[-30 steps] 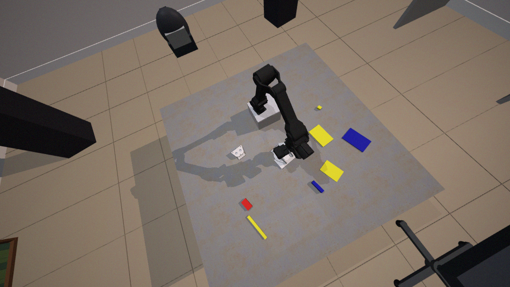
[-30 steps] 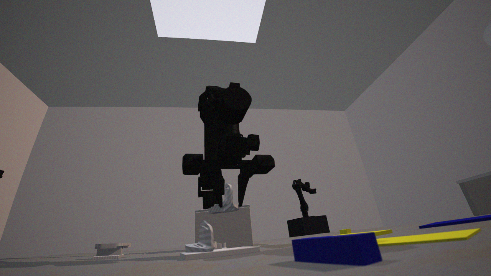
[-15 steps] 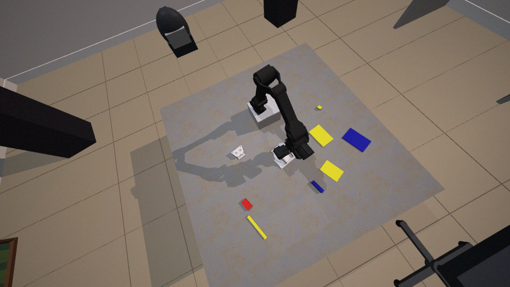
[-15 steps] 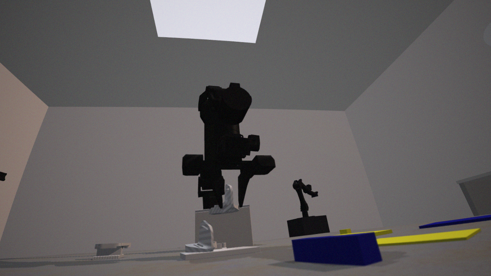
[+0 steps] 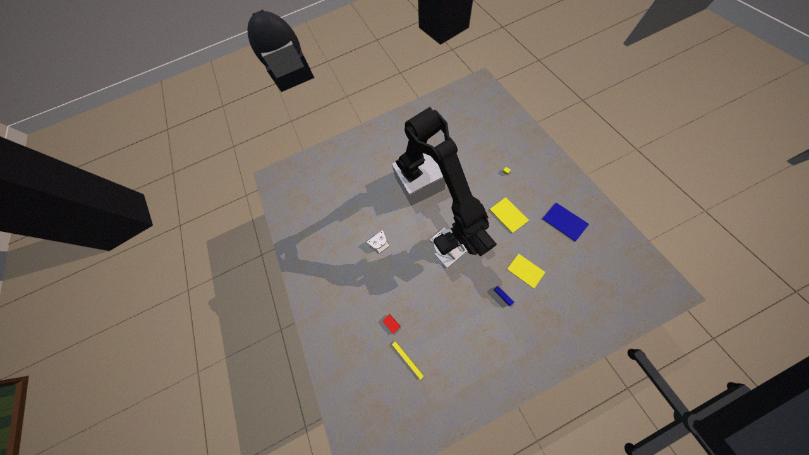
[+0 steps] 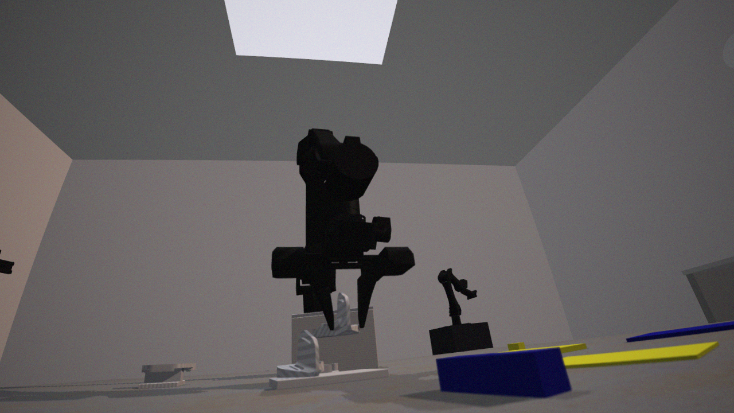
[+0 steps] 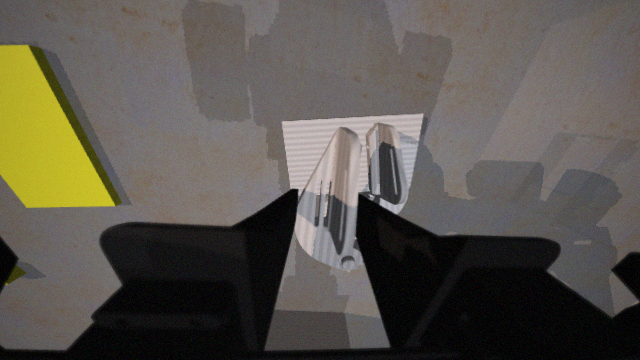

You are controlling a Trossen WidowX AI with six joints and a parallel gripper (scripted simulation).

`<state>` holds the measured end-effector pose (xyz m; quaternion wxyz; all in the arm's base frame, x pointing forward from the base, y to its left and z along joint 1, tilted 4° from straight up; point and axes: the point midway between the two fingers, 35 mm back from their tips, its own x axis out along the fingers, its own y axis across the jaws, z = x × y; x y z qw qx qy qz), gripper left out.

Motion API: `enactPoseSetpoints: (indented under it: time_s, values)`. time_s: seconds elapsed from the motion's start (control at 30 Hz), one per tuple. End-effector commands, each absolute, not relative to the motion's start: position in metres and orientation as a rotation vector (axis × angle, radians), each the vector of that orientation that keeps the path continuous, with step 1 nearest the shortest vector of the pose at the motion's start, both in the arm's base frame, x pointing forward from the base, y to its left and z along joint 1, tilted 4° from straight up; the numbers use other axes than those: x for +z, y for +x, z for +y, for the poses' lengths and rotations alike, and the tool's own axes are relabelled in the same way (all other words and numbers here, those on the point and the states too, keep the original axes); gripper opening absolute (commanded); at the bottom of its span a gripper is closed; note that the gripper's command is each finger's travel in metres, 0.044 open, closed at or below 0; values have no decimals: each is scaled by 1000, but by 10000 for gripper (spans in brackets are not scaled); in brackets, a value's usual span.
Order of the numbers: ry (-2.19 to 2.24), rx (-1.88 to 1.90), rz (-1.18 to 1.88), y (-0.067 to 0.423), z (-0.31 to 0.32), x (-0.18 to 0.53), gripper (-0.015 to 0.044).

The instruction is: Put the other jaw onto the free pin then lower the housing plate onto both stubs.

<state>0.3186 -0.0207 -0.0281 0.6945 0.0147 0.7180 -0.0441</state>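
My gripper [image 6: 347, 327] [image 7: 324, 196] is shut on a light grey jaw [image 6: 342, 307] [image 7: 345, 160], its finger part pointing up. The held jaw hangs above the base [image 6: 359, 376] [image 7: 305, 145] [image 5: 449, 262], with a gap below it in the exterior view. The other jaw [image 6: 308, 354] [image 7: 387, 170] stands upright on the base, left of the held one in the exterior view and right of it in the wrist view. Short stubs [image 6: 334, 366] show beside the seated jaw; I cannot tell which is the free pin. The white housing plate [image 5: 378, 242] [image 6: 166, 374] lies apart, left of the base.
Yellow slabs [image 5: 509, 215] [image 5: 526, 270] [image 7: 60, 140] and a blue slab [image 5: 565, 222] lie right of the base in the top view. A blue block [image 5: 503, 296] [image 6: 492, 372], a red block [image 5: 390, 323] and a yellow bar [image 5: 407, 360] lie nearer the bottom.
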Motion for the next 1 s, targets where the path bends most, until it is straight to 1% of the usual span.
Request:
enactPoseSetpoints:
  time_s: [0.0, 0.37, 0.97]
  values:
    - [37, -99, 1604, 317, -21, -36, 134]
    - [38, -99, 1605, 315, -21, -53, 134]
    - [38, -99, 1605, 315, -21, -53, 134]
